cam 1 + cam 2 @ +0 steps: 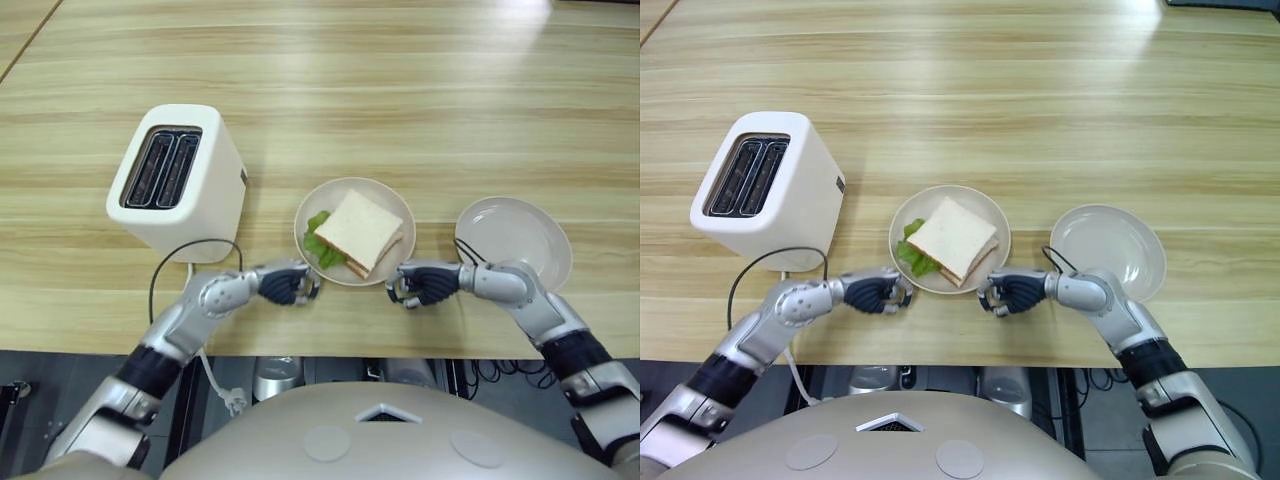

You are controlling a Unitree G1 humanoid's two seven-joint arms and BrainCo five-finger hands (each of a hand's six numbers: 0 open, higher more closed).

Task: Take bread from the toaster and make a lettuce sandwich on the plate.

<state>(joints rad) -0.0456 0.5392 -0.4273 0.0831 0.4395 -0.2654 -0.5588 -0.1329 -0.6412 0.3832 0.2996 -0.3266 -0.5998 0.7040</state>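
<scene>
Sandwich [358, 232] looks finished: bread over lettuce [322, 248] on plate [385, 195]; toaster [190, 215] at plate's 10 o'clock, slots look empty. Left hand [285, 285] at plate's 7, right hand [428, 283] at 5, both curled, holding nothing. Next, likely: push plate farther up the table

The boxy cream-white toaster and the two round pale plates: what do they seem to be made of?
The boxy cream-white toaster: probably plastic, matte, with rounded corners and no metallic glint. The round pale plate under the sandwich and the empty round pale plate: smooth and faintly glossy, the empty one showing a soft highlight; ceramic or melamine, I cannot tell which.
</scene>
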